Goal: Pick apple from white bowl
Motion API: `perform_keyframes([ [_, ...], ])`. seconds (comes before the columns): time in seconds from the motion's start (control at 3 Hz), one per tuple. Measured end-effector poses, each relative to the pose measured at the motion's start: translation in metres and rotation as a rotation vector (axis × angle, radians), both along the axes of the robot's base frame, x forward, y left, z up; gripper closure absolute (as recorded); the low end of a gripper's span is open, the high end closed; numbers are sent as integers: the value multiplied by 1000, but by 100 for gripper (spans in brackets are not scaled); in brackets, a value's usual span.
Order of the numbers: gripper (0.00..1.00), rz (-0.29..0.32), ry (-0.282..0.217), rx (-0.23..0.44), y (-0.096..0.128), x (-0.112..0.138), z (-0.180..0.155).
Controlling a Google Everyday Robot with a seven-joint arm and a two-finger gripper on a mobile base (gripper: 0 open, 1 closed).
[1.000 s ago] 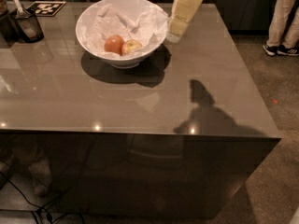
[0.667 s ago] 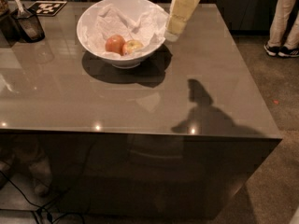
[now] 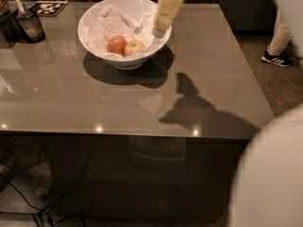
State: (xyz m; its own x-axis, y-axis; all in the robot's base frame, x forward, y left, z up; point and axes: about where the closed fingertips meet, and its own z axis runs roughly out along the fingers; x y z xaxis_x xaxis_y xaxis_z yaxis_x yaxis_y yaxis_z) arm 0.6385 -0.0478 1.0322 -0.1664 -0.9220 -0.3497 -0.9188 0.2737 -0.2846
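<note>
The white bowl (image 3: 120, 61) stands at the back of the grey table (image 3: 142, 103), lined with crumpled white paper. Two apples lie in it side by side. The apple (image 3: 135, 47), pale yellow-green with a red blush, is on the right. An evenly orange-red apple (image 3: 116, 45) is to its left. My gripper (image 3: 159, 31) hangs on the pale arm from the top of the camera view. It sits over the bowl's right rim, just right of and above the apple, apart from it.
A dark container with a utensil (image 3: 29, 25) and a black-and-white marker tag (image 3: 48, 7) are at the table's back left. A person's leg and shoe (image 3: 276, 58) are on the floor at right. A large blurred white shape (image 3: 272, 178) fills the lower right.
The gripper has moved left, from beside the bowl to over its right rim. The blurred white shape has come in at lower right.
</note>
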Motion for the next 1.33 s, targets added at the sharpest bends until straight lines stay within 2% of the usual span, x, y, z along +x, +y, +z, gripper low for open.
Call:
perform_keyframes([
  [0.33,0,46,36,34,82,84,-52],
  [0.67,0,47,18,46,88,90,-52],
  [1.0,0,21,8,67,83,98,-55],
  [1.33,0,-52,17,99,68,111,-64],
])
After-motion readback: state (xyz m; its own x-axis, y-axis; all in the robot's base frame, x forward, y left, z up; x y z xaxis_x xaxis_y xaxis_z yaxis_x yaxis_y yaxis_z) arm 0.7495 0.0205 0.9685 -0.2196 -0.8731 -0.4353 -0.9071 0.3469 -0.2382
